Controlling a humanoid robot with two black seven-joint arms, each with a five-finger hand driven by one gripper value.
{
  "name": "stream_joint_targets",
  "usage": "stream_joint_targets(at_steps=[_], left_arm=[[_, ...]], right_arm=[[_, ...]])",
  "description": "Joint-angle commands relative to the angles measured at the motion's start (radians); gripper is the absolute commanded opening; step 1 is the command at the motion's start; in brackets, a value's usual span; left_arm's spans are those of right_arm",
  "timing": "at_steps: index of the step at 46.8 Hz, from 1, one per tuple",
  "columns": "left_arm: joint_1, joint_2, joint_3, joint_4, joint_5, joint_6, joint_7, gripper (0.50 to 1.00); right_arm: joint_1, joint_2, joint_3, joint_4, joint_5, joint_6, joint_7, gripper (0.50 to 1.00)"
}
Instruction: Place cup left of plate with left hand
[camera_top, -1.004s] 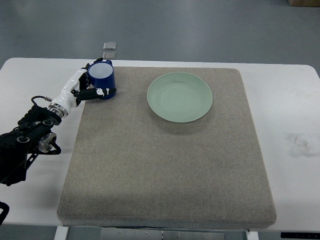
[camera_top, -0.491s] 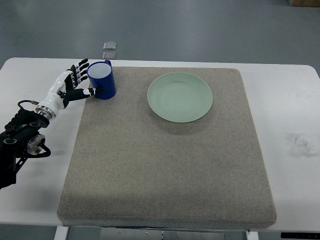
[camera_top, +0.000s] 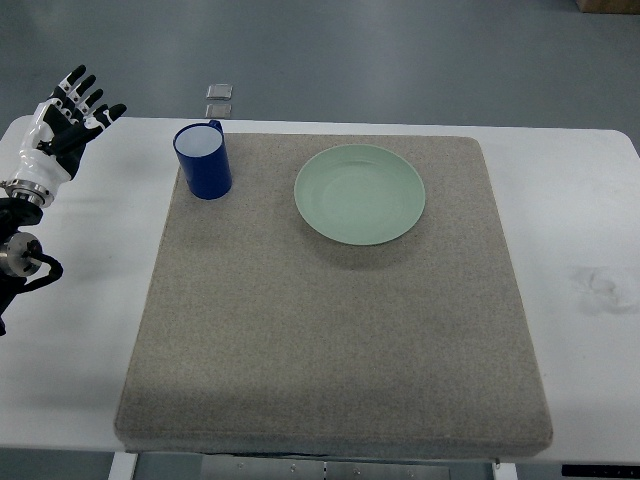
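One blue cup (camera_top: 203, 160) is standing upright on the far left corner of a grey felt mat (camera_top: 330, 330), its open mouth facing up and its white inside showing. A small handle is sticking out at its far rim, pointing away from the robot. The cup's long axis is running vertically, though the steep camera makes it look tilted toward the viewer. It is sitting left of a pale green plate (camera_top: 360, 193), with a strip of bare mat lying between the two; they are not touching.

Nothing is standing between cup and plate, and nothing is crowding the cup on the mat. The mat's left edge is running just beside the cup, and its far edge is just behind it. Beyond that far edge, two small clear squares (camera_top: 219, 99) are lying on the grey floor past the white table (camera_top: 570, 200).

The left hand (camera_top: 65, 115) is hovering well apart from the cup, over the table's far left corner, its fingers (camera_top: 85, 95) spreading wide and holding nothing. Its dark arm is entering from the picture's left edge. Wide open mat is stretching toward the robot and to the right of the plate
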Motion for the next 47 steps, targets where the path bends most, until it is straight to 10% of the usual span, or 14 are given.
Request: stream_joint_targets(at_steps=[1, 30, 47], left_arm=[[-0.032, -0.002, -0.028, -0.001, -0.004, -0.004, 0.002, 0.994], [-0.232, -0.181, -0.048, 0.002, -0.205, 0.111, 0.129, 0.988], [-0.22, -0.199, -0.051, 0.017, -0.253, -0.061, 0.127, 0.994]], right_arm=[[0.0, 0.0, 0.0, 0.0, 0.0, 0.0, -0.001, 0.932], [-0.002, 0.0, 0.0, 0.0, 0.0, 0.0, 0.001, 0.932], [0.0, 0.0, 0.0, 0.0, -0.001, 0.0, -0.001, 0.932]])
